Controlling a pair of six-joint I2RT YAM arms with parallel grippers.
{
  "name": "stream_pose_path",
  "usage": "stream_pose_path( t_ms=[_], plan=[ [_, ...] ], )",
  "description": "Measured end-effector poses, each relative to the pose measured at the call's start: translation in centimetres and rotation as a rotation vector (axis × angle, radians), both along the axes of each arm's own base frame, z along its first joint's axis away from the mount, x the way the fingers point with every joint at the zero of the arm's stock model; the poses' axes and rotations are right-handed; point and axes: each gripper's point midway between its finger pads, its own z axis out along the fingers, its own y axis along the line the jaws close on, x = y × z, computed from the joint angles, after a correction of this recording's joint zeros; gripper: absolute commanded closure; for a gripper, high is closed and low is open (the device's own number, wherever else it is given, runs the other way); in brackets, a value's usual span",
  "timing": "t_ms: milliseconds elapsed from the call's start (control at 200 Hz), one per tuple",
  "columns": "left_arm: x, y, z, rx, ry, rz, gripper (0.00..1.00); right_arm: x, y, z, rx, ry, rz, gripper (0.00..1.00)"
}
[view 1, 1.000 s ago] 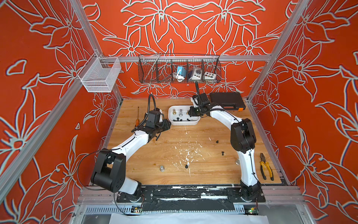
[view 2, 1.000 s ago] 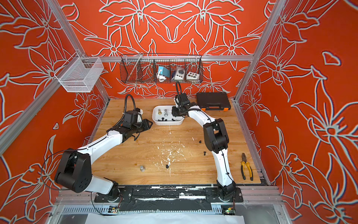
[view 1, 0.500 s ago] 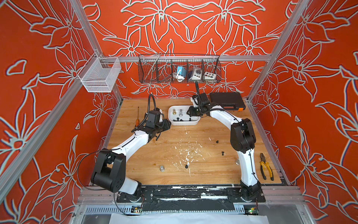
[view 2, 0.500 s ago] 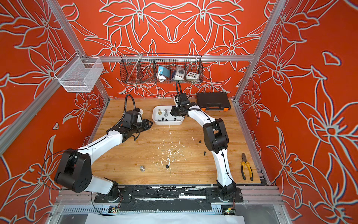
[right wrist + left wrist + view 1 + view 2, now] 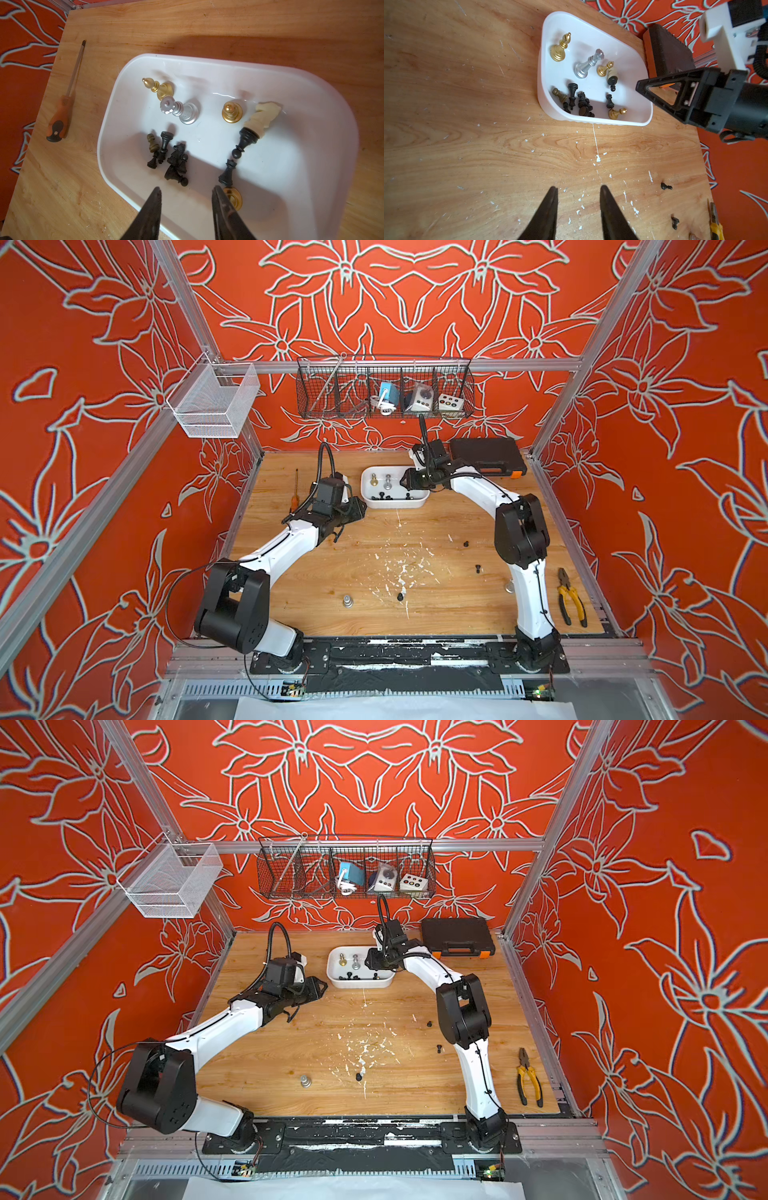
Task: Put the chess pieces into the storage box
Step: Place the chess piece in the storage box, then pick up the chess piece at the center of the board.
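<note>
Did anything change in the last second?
Hardly anything. The right gripper stays over the storage box, its jaws now apart and empty; the earlier views are too small to show a release. The left gripper and the loose chess pieces on the table stayed put.

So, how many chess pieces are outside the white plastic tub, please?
5: black pieces, one front centre, two by the right arm; silver metal ones front left and beside it. Others may be hidden.

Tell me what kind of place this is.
Probably a robot test cell, not a home: a left arm and right arm mounted at a wooden tabletop, an aluminium frame rail and flower-print walls boxing it in, and a wire basket of gadgets hung behind.
</note>
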Motion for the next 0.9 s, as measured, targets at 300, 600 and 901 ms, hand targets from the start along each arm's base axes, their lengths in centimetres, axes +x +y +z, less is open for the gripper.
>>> stream_pose_path(
  t_ms=[300, 600, 901],
  plan=[
    [-1.5, 1.4, -0.3, 0.080, 0.012, 0.012, 0.64, -3.0, -1.4, 3.2, 0.004, -0.024, 0.015, 0.56],
    [-5.9, 4.0, -2.1, 0.186, 0.092, 0.043, 0.63, -8.4, -4.1, 5.3, -0.020, -0.050, 0.051, 0.55],
    [-11.4, 3.8, -4.4, 0.249, 0.195, -0.018, 0.62, -12.8, -7.0, -0.1, -0.124, 0.079, 0.069, 0.54]
  ],
)
